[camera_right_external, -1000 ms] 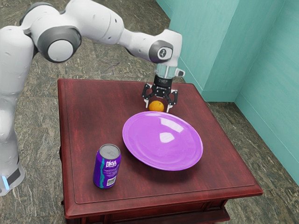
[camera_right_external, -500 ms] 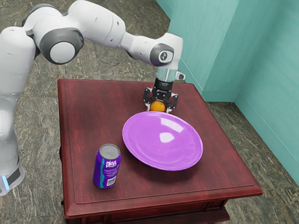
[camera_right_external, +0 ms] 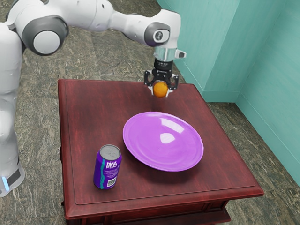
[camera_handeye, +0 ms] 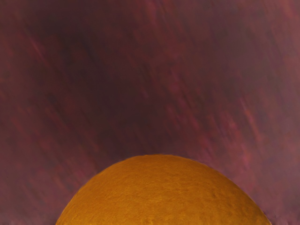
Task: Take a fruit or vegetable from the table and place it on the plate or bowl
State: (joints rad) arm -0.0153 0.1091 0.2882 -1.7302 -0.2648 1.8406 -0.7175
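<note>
The claw [camera_right_external: 160, 89] grips the orange [camera_right_external: 160, 89] above the table [camera_right_external: 93, 117].

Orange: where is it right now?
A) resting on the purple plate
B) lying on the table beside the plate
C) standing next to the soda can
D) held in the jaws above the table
D: the orange is clamped between the jaws, up off the table and short of the far rim of the purple plate.
</note>
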